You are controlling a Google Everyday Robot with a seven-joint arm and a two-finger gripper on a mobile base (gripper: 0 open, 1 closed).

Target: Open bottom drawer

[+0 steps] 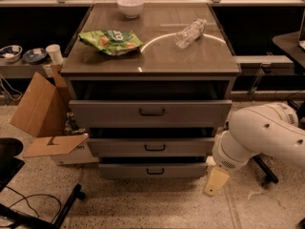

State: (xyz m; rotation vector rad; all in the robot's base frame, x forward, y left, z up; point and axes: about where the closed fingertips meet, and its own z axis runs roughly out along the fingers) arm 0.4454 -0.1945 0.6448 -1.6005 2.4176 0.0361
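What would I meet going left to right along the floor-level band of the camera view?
Cardboard box → bottom drawer → pincer, low near the floor, just right of that drawer's front.

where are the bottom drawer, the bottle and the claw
bottom drawer (154,170): camera view, front, at the handle
bottle (189,32): camera view, mid body
claw (215,181): camera view, pale tip, right of the bottom drawer
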